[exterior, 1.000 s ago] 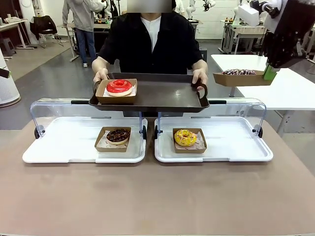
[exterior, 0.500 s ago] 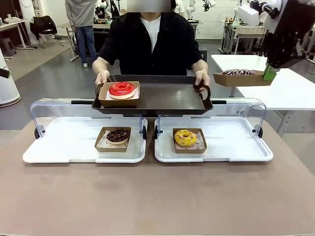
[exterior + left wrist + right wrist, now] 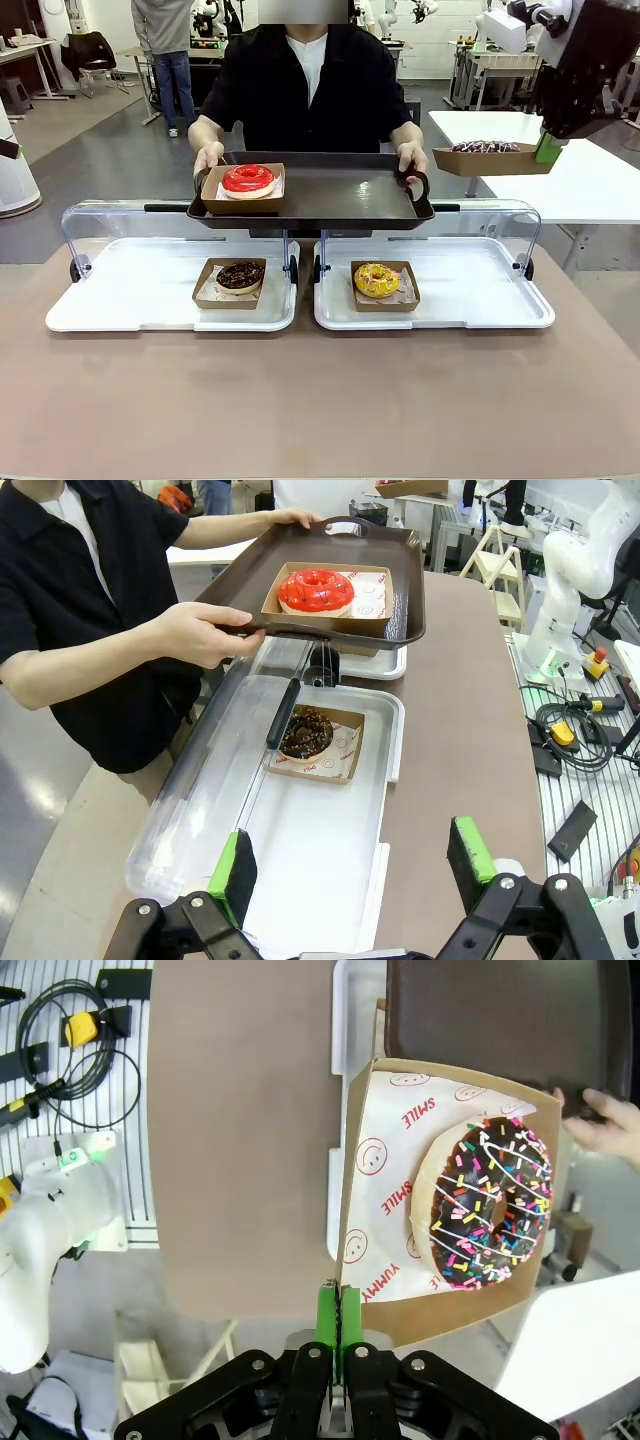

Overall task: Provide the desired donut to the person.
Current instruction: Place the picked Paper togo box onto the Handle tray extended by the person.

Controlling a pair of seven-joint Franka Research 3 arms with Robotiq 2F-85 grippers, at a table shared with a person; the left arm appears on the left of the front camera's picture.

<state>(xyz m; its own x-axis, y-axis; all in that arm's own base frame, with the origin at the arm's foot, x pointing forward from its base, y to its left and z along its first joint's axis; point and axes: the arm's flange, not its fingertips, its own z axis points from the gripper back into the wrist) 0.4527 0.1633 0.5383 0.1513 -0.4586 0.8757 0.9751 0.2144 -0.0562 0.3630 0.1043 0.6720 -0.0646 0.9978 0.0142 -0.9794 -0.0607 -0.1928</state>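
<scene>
Sprinkle donut box [image 3: 488, 158] hangs at the front view's upper right, pinched at its edge by the right gripper [image 3: 547, 150]; keep it level and lower it onto the bare right part of the serving tray [image 3: 330, 195] the person [image 3: 305, 85] holds. Left wrist view: the left gripper [image 3: 350, 865], jaws wide, holds nothing. Right wrist view: green pads [image 3: 327, 1317] are clamped on the box wall, the sprinkle donut [image 3: 490, 1200] at centre right.

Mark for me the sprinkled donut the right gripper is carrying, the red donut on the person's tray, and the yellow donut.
sprinkled donut [image 3: 490, 1205]: right wrist view, on its chocolate icing.
red donut [image 3: 247, 179]: front view, on its glazed ring.
yellow donut [image 3: 376, 280]: front view, on its top.
</scene>
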